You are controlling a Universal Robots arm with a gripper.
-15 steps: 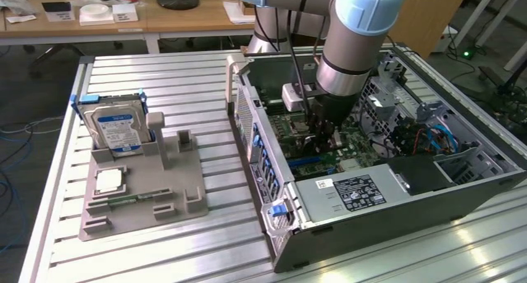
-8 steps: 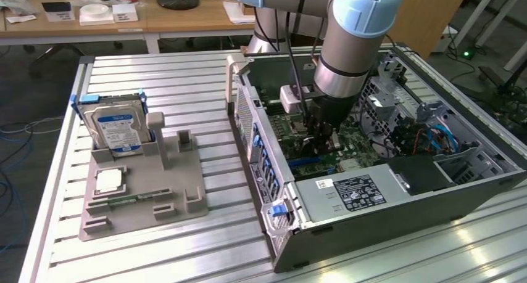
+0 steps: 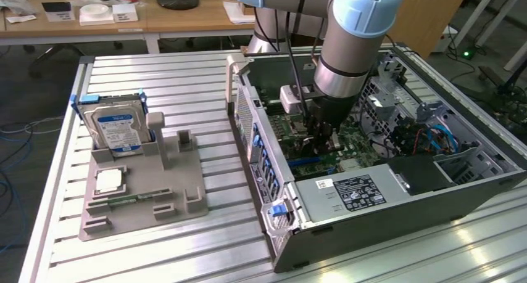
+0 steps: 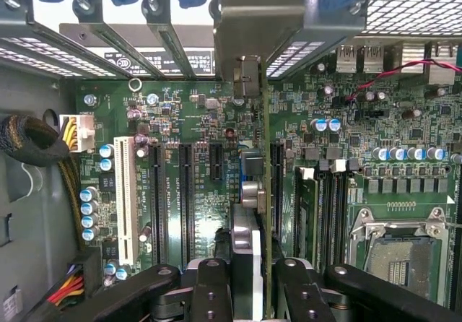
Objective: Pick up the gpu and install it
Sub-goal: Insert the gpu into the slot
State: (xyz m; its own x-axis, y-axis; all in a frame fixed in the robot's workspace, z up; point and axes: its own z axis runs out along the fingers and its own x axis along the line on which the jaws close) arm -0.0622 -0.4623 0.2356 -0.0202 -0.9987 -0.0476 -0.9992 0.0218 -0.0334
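Note:
The gpu (image 4: 253, 185) appears edge-on in the wrist view: a thin green board with a silvery end bracket (image 4: 249, 26) that reaches the case's rear slot openings. My gripper (image 4: 253, 282) is shut on it, one black finger (image 4: 211, 293) pressing each side. The card stands upright over the motherboard (image 4: 180, 120), in line with the black expansion slots (image 4: 278, 192); whether it sits in a slot I cannot tell. In the exterior view the gripper (image 3: 323, 132) reaches down inside the open computer case (image 3: 371, 190), close above the motherboard.
A white slot (image 4: 124, 199), memory slots (image 4: 325, 214) and the processor socket (image 4: 397, 250) flank the card. A cable bundle (image 4: 32, 141) lies at the case wall. Outside, a grey fixture (image 3: 165, 203) holds a blue-labelled hard drive (image 3: 120, 126). The power supply (image 3: 346, 193) fills the case's near end.

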